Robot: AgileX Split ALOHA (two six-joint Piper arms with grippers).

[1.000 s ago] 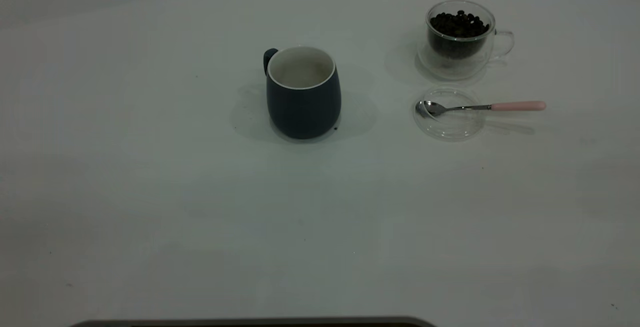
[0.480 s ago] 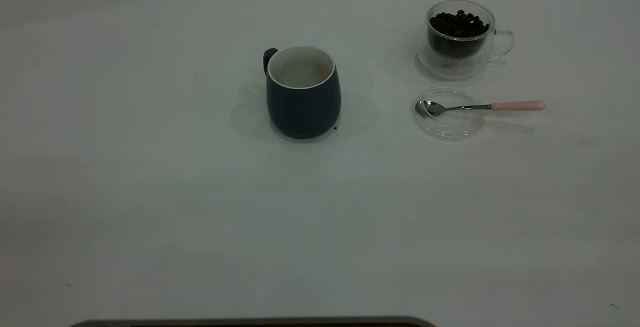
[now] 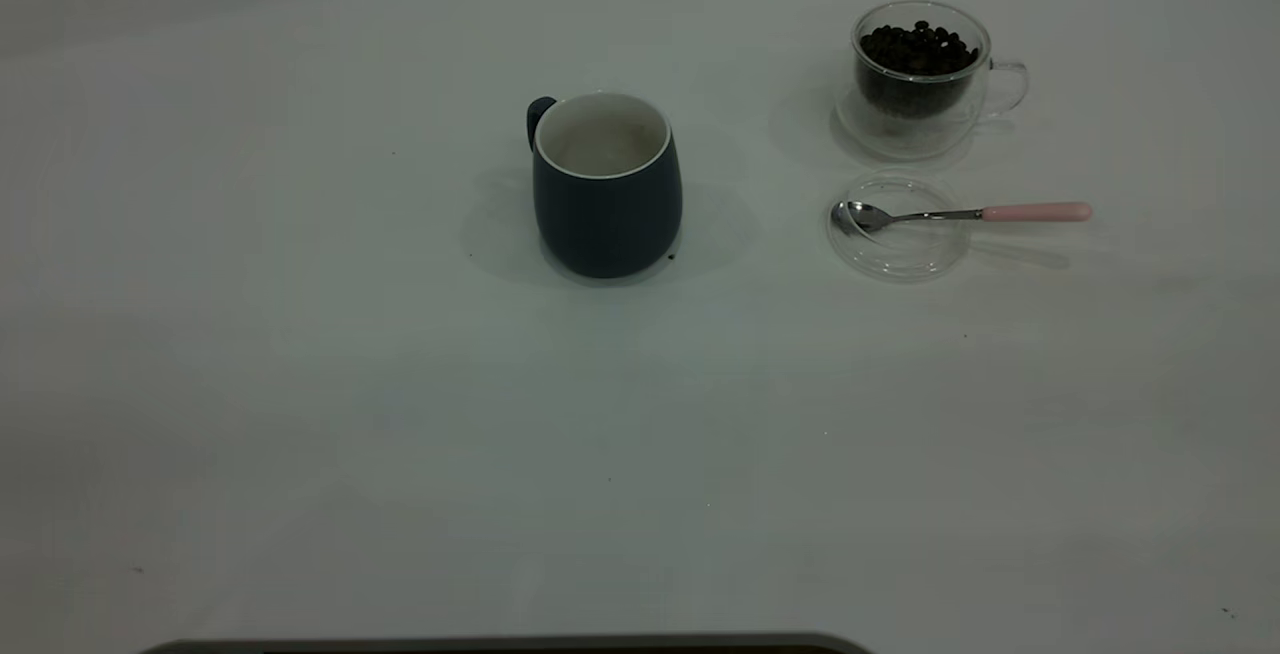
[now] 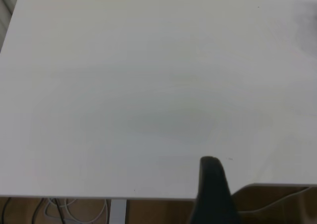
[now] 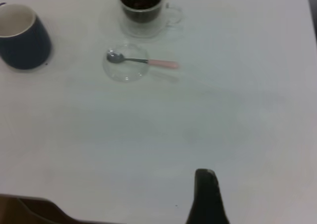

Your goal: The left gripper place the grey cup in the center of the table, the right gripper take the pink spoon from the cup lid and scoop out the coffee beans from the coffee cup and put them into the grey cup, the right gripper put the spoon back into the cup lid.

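The grey cup [image 3: 607, 190] stands upright near the middle of the counter [image 3: 300, 384], its white inside showing nothing, its dark loop handle on the side turned away from the coffee cup [image 3: 922, 74]. The coffee cup stands well apart from the grey cup, upright, heaped almost to its rim with coffee beans [image 3: 918, 46]; its clear handle points away from the grey cup. Just beside the coffee cup lies the cup lid [image 3: 898, 252], flat on the counter. The pink spoon [image 3: 965, 214] rests across it: bowl inside the lid, stem over the rim, long axis running away from the grey cup, pink handle end overhanging on the far side. The left hand [image 4: 212, 192] and the right hand [image 5: 207, 196] each show one dark tip over the counter's edge, far from the grey cup; whether either is spread or pressed together cannot be told.
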